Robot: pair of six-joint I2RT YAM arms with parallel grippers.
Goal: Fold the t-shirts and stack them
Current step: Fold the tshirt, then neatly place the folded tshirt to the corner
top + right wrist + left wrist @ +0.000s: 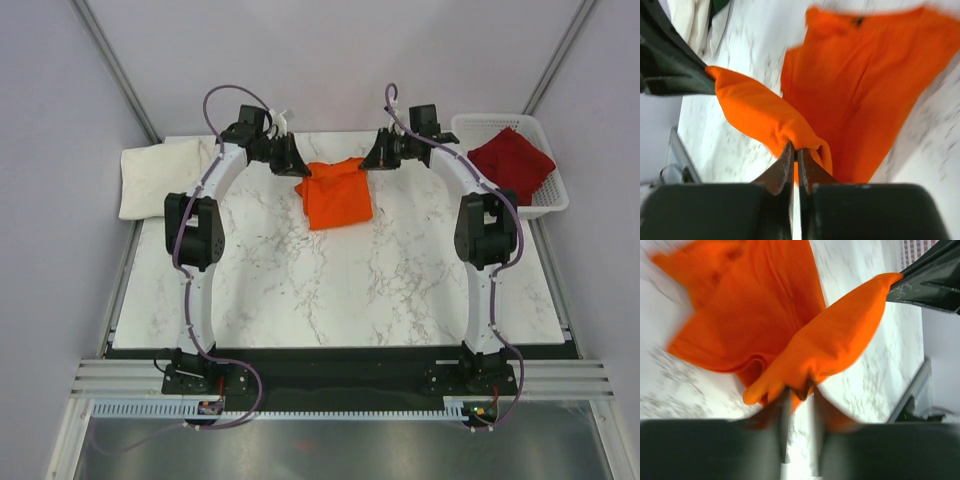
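Observation:
The orange t-shirt [335, 192] lies partly folded at the back middle of the table. My left gripper [296, 166] is shut on its far left edge and my right gripper [368, 161] is shut on its far right edge. Between them a band of orange cloth is stretched and lifted. In the left wrist view the cloth [830, 340] bunches at my fingertips [785, 395]. In the right wrist view my fingertips [789, 155] pinch a fold [760, 115]. The cream-white t-shirt [160, 175] lies folded at the back left. The dark red t-shirt [512, 160] sits in the white basket [556, 195].
The basket stands at the table's back right corner. The marble table top [330, 290] spreads in front of the orange shirt. Both arm bases are bolted at the near edge. Grey walls close in the back and sides.

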